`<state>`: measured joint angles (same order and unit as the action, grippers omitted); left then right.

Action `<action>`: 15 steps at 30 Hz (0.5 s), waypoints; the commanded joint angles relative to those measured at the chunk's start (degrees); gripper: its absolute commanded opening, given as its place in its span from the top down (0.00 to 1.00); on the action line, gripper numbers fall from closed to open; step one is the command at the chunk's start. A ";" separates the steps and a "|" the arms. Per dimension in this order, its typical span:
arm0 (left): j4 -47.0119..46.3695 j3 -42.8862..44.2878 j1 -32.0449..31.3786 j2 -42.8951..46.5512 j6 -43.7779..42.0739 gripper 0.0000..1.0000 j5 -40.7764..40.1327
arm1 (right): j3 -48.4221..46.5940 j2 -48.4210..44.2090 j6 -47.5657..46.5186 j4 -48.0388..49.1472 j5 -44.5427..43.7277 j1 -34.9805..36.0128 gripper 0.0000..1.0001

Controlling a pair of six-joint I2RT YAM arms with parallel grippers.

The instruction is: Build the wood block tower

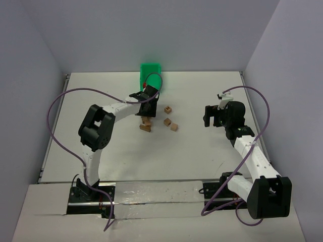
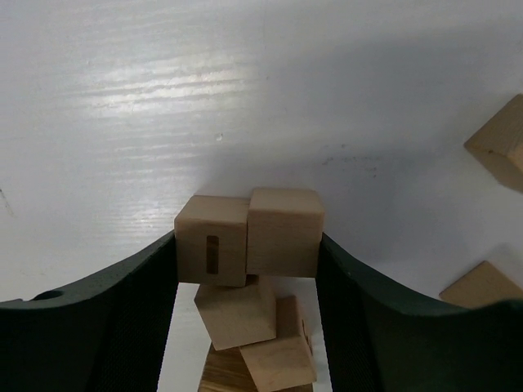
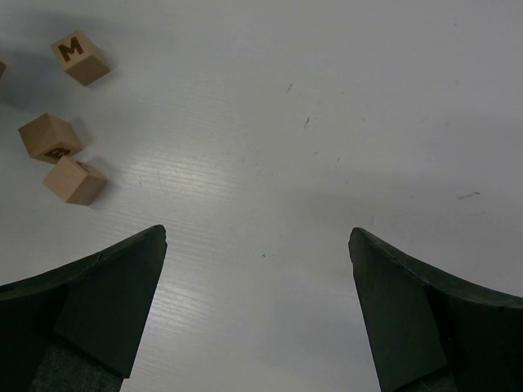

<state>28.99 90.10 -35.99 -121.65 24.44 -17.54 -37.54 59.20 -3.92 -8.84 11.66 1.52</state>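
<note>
In the left wrist view two tan wood blocks [image 2: 212,249] [image 2: 284,231] sit side by side between the dark fingers of my left gripper [image 2: 247,245], and each finger touches the outer face of one block. Below them lie two tilted blocks [image 2: 237,313] [image 2: 278,355] on another block, a rough stack rather than a straight tower. From above, the left gripper [image 1: 146,115] hangs over this pile [image 1: 145,125]. My right gripper [image 3: 257,245] is open over bare table, off to the right [image 1: 208,117].
Three loose blocks lie right of the pile [image 1: 168,109] [image 1: 167,121] [image 1: 174,126]; the right wrist view shows them at far left, one marked M [image 3: 80,57]. A green bin [image 1: 150,75] stands at the back behind the left gripper. Grey walls enclose the white table [image 1: 202,151].
</note>
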 commanded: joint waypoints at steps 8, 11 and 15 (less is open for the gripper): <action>-0.04 -15.71 -2.64 10.07 -1.65 0.48 3.36 | -2.51 0.21 0.06 0.78 -0.06 0.27 0.00; 0.21 -19.20 -4.75 12.15 -2.13 0.49 4.56 | -2.45 0.12 0.04 0.68 -0.16 0.25 0.00; -0.60 -22.33 -5.72 15.67 -1.86 0.50 7.25 | -2.45 0.12 -0.06 0.78 -0.20 0.24 0.00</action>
<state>25.67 71.58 -40.00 -108.84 23.26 -15.21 -37.54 59.24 -3.91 -8.84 11.66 1.52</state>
